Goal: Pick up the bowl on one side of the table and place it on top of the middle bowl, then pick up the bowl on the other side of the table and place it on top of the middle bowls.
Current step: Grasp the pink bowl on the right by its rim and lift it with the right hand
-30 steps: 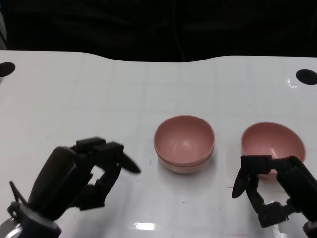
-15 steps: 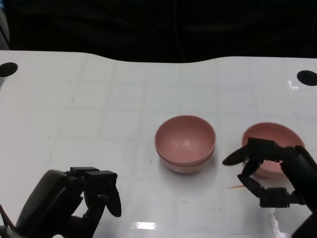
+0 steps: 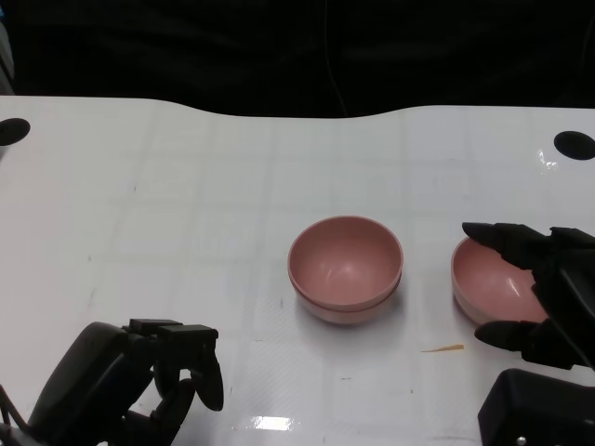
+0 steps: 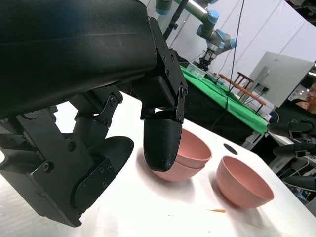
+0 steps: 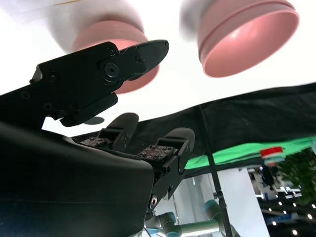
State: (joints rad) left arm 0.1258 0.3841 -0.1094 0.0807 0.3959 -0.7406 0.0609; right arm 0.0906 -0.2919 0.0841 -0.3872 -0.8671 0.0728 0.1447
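Two pink bowls sit nested as a stack [image 3: 345, 268] in the middle of the white table [image 3: 186, 204]; the left wrist view shows the stack [image 4: 190, 153] too. A single pink bowl [image 3: 485, 279] stands to its right. My right hand [image 3: 539, 290] reaches around this bowl, fingers spread over its far rim and thumb at its near side, without gripping it. In the right wrist view the bowl [image 5: 106, 34] is partly hidden behind a finger [image 5: 143, 54]. My left hand [image 3: 139, 381] lies low at the near left edge, fingers bent downward, holding nothing.
A small orange sliver [image 3: 443, 349] lies on the table between the stack and my right hand. Black round holes mark the far corners [image 3: 574, 144] [image 3: 11, 130]. A dark backdrop runs behind the far edge. In the left wrist view, the lone bowl [image 4: 244, 182] stands beside the stack.
My right hand has moved right and spread its fingers around the right bowl. My left hand drew back to the near edge a second ago and has since stayed put.
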